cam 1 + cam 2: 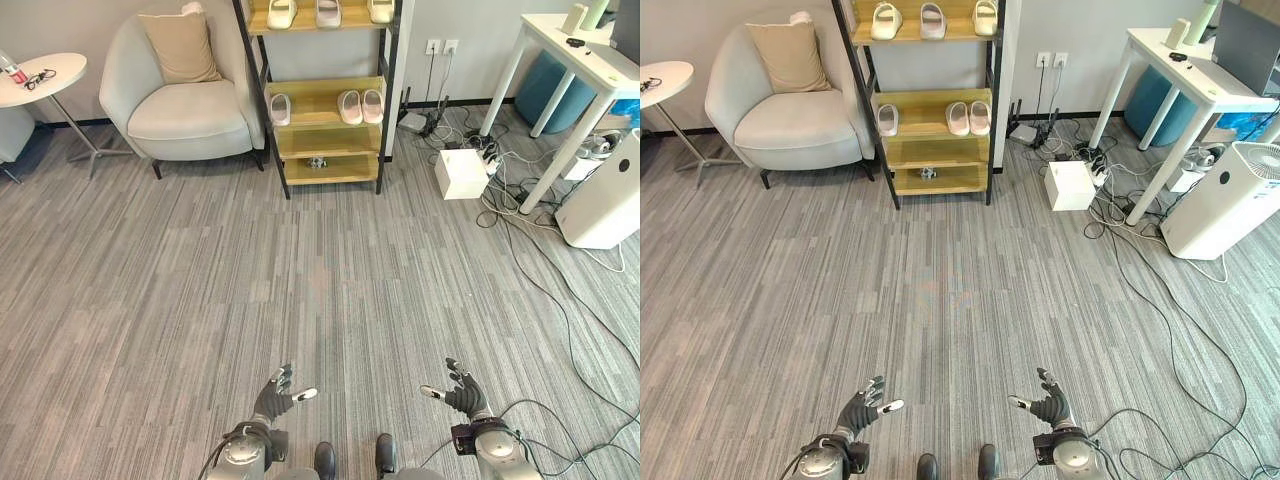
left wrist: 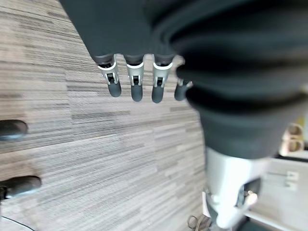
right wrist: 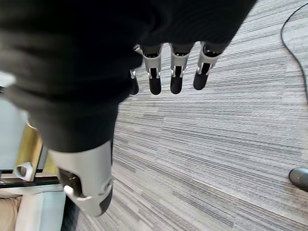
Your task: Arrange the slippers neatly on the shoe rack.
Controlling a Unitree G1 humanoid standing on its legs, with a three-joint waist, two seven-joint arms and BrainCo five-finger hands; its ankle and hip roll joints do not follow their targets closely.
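- Currently, your left hand (image 1: pixel 277 392) and right hand (image 1: pixel 460 390) hang low over the carpet, fingers straight and relaxed, holding nothing.
- Slippers sit on the shoe rack (image 1: pixel 388 62), well apart from you: three on the top shelf (image 1: pixel 326 13), a lone slipper (image 1: pixel 280 109) and a pair (image 1: pixel 361 106) on the middle shelf.
- Likely risk: the lone slipper lies apart from the pair; a hurried reach could knock neighbours off.
- Watch the cables (image 1: pixel 520 215) on the floor to the right; straying there could snag you.
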